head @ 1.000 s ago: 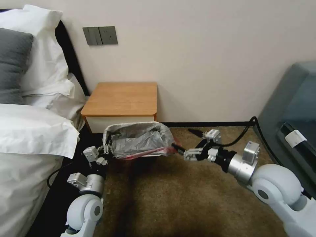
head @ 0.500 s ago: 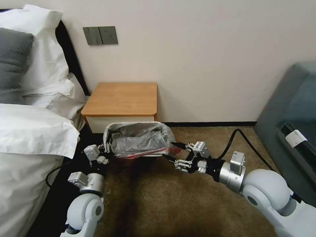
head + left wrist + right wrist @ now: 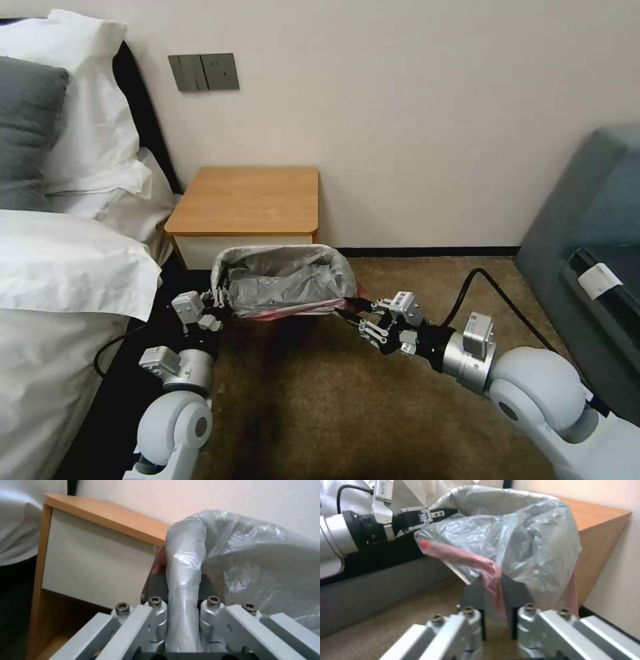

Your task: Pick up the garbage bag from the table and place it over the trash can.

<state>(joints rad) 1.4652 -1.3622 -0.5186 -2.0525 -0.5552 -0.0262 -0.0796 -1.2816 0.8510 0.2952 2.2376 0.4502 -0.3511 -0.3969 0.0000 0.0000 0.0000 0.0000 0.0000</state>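
You've got the garbage bag [image 3: 283, 283] already spread over the trash can [image 3: 313, 309], which sits on the carpet [image 3: 320, 400] just in front of the table [image 3: 250, 200], whose wooden top is bare. Bag mouth is open, grey plastic crumpled down inside the can, pink-red edge hanging along the near rim.

Left gripper [image 3: 215, 301] is at the can's left rim, its fingers [image 3: 156, 587] clamped on a fold of bag draped over that rim. Tight there: the bed [image 3: 60, 280] is just beside that arm and the table's white drawer front is right behind the can.

Right gripper [image 3: 352, 315] is at the can's right near corner. In the right wrist view its fingers [image 3: 475, 593] sit either side of the pink edge and are still closing on it. Open carpet lies to the right and near side, with a dark grey sofa [image 3: 593, 227] well apart at the far right.
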